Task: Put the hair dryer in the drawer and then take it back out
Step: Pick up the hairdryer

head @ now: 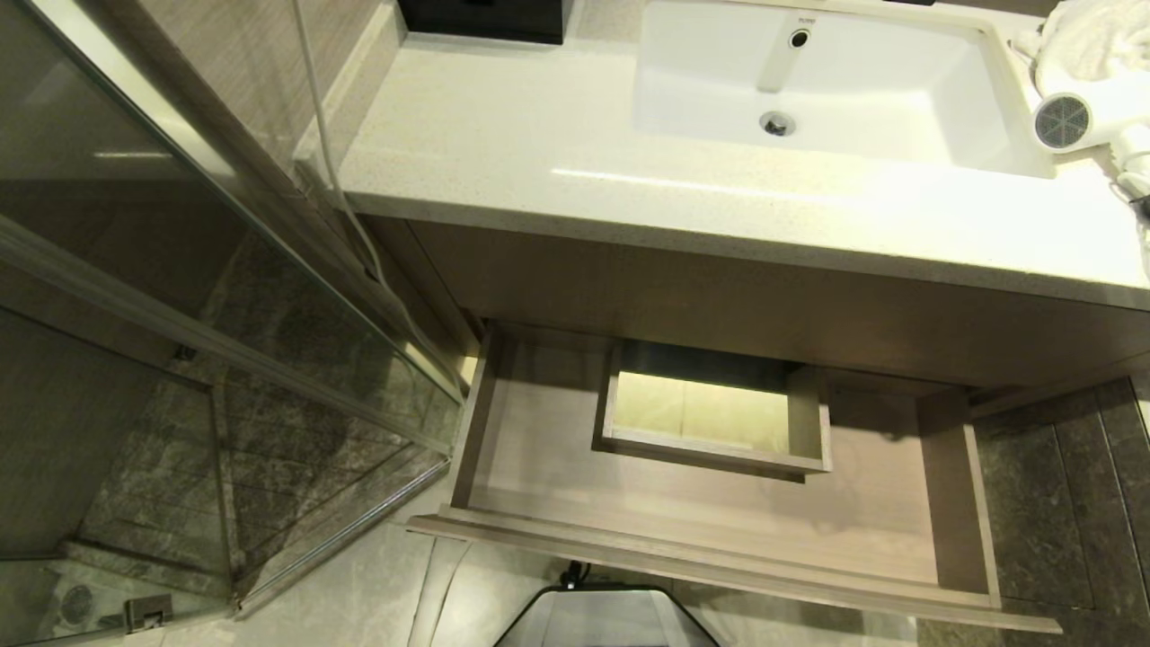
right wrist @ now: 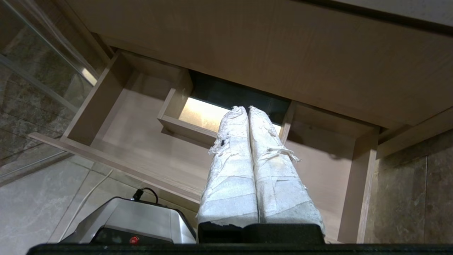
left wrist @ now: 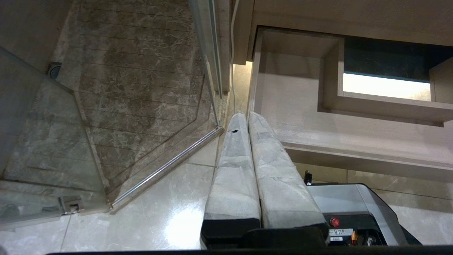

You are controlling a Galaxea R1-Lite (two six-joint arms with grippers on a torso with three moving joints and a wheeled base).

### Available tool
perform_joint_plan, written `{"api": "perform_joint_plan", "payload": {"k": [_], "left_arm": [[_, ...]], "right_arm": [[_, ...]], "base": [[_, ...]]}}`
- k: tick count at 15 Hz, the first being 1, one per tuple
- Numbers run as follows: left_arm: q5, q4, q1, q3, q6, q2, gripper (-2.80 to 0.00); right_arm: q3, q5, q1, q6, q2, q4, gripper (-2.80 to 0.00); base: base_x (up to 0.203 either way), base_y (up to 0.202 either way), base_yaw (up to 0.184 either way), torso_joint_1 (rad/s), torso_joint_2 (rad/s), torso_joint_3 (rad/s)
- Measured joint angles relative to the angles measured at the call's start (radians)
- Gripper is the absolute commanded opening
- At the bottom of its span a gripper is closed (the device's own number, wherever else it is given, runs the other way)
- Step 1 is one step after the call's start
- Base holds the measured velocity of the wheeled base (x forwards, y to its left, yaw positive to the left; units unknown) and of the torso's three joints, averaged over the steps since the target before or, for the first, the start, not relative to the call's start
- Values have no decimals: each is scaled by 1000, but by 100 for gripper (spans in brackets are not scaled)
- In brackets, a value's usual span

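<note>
Head view: hair dryer [head: 1074, 121] beside sink [head: 827, 81], towel [head: 1092, 36].

One hair dryer [head: 1092, 121] lies on one tabletop [head: 503, 144], beside one sink [head: 862, 135] with one drain [head: 777, 123]. One towel [head: 1092, 36] sits behind it. One drawer [head: 719, 575] stands pulled out, with one boxed cutout [head: 714, 454] inside. Two grippers show, the left gripper [left wrist: 244, 115] and the right gripper [right wrist: 246, 109], each with two wrapped fingers [right wrist: 230, 170].
</note>
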Motion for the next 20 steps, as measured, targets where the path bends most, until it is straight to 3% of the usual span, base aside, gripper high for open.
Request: {"api": "perform_joint_plan", "payload": {"k": [12, 20], "left_arm": [[0, 0, 0, 0, 0, 0, -280], [0, 1, 0, 0, 0, 0, -280]], "right_arm": [[0, 0, -1, 0, 0, 0, -280], [0, 0, 0, -1, 0, -2, -280]], "base": [[0, 0, 0, 120, -232, -112], [1, -2, 86, 21, -37, -17]]}}
